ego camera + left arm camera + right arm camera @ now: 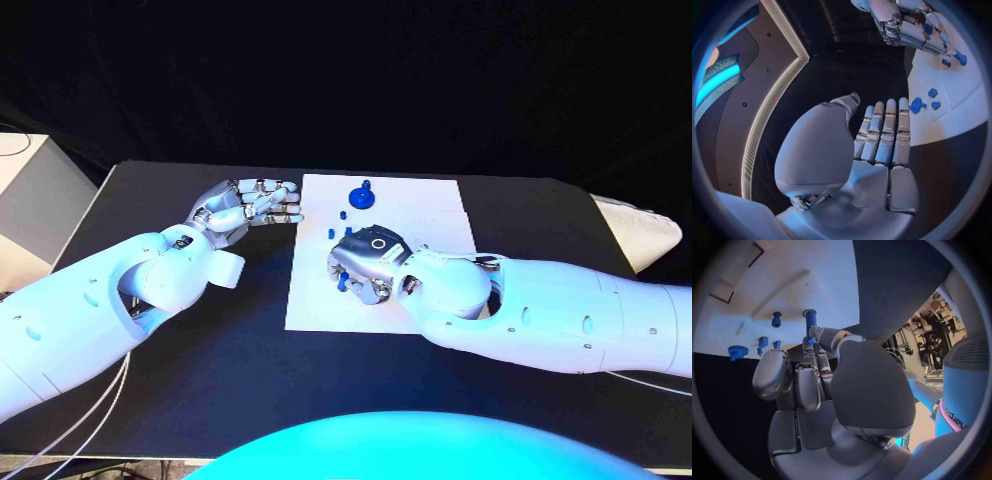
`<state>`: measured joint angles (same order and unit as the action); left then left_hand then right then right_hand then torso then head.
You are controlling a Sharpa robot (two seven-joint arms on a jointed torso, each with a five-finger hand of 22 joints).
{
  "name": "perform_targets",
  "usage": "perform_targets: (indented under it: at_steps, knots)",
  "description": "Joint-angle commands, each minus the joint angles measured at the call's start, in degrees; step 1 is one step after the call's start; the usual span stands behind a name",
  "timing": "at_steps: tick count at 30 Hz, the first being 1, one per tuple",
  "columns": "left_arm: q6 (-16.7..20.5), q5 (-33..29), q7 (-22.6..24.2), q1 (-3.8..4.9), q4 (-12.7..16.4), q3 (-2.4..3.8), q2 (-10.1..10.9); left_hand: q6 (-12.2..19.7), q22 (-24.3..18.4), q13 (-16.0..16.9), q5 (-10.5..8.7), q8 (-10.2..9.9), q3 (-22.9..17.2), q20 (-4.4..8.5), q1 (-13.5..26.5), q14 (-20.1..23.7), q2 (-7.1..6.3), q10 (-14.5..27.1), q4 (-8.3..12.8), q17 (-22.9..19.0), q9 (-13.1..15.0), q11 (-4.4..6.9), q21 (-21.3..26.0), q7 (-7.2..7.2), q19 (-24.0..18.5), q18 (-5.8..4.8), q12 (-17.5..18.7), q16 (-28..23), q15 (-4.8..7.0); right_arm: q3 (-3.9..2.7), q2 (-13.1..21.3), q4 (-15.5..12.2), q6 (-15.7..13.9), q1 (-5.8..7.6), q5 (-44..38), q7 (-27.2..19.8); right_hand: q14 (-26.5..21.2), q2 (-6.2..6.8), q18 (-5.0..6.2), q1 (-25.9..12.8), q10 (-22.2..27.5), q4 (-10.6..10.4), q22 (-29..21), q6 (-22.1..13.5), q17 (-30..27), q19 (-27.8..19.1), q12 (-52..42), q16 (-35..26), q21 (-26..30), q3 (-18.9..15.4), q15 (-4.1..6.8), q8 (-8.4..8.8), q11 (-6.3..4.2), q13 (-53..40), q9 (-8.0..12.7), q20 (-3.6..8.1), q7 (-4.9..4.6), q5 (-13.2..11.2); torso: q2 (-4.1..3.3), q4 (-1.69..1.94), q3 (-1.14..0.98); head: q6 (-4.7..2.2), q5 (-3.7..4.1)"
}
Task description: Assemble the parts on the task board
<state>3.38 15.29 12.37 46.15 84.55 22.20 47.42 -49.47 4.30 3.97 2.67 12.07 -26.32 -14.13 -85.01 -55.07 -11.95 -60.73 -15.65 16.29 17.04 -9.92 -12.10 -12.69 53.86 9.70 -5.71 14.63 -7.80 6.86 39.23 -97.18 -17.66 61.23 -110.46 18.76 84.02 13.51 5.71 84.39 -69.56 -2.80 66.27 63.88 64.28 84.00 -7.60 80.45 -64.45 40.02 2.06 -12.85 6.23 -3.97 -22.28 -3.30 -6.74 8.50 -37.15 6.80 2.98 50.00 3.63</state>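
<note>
Right now the right robot hand (811,375) is down over the middle of the white task board (418,200), and its fingers pinch a long blue peg (810,325) near one end. The peg's long side points away from the palm and out across the board, with its round cap at the far end; I cannot tell if that end touches the board or hangs just above it. The left robot hand (245,208) waits on the black tabletop (173,360) just beside the board's edge, holding nothing, its fingers out straight and side by side. A little way out from the peg, small blue parts lie on the board: a short knob (776,319) and two tiny pieces (763,342) close together. Farther out, near the board's edge, is a round blue gear (366,196) with little teeth. I think the job is only getting started, because most parts lie loose and apart. The peg is not yet in its place, and the small parts and the gear are left to do.
</note>
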Motion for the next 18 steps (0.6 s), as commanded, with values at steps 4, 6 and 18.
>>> perform_targets:
  at_steps: [4,6,18]
  knots:
    - [-1.1,-0.2,0.3,-0.03,0.1,0.05,-0.1,-0.4,-0.1,0.1,0.20,0.0,0.0,-0.03,0.0,-0.5,0.56,0.3,-0.2,0.1,-0.1,-0.02,0.2,-0.30,0.2,0.82,-0.4,-0.1,0.06,0.09,0.1,-0.3,-0.8,-0.24,-1.9,1.3,1.6,-0.59,-0.42,-0.3,-5.3,0.3,0.2,0.3,0.0,0.9,-0.1,0.1,-0.2,0.5,0.23,-0.27,-3.66,-3.6,-0.1,0.30,-0.03,0.3,-0.02,0.01,-0.02,0.00,-0.12]
    - [-1.1,-0.2,0.3,-0.03,0.1,0.05,-0.1,-0.4,-0.1,0.1,0.20,0.0,0.0,-0.03,0.0,-0.5,0.56,0.3,-0.2,0.1,-0.1,-0.02,0.2,-0.30,0.2,0.82,-0.4,-0.1,0.06,0.09,0.1,-0.4,-0.9,-0.26,-2.1,1.4,1.6,-0.59,-0.42,-0.3,-5.3,0.3,0.2,0.3,0.0,0.9,-0.1,0.1,-0.2,0.5,0.23,-0.27,-3.66,-3.6,-0.1,0.30,-0.03,0.3,-0.02,0.01,-0.03,0.00,-0.08]
    - [-1.2,-0.2,0.2,-0.04,0.0,0.05,-0.1,-0.4,-0.2,0.1,0.20,0.0,0.2,-0.04,0.0,-0.6,0.61,0.4,-0.4,0.3,-0.1,-0.03,0.5,-0.30,0.4,0.82,-0.5,-0.4,0.06,0.09,0.2,-0.2,-0.3,-0.30,-2.7,1.8,1.6,-0.59,-0.44,-0.3,-5.4,0.3,0.2,0.3,0.1,0.9,-0.1,0.1,-0.3,0.5,0.23,-0.29,-3.67,-3.6,-0.1,0.30,-0.02,0.3,-0.01,-0.08,-0.04,0.00,-0.09]
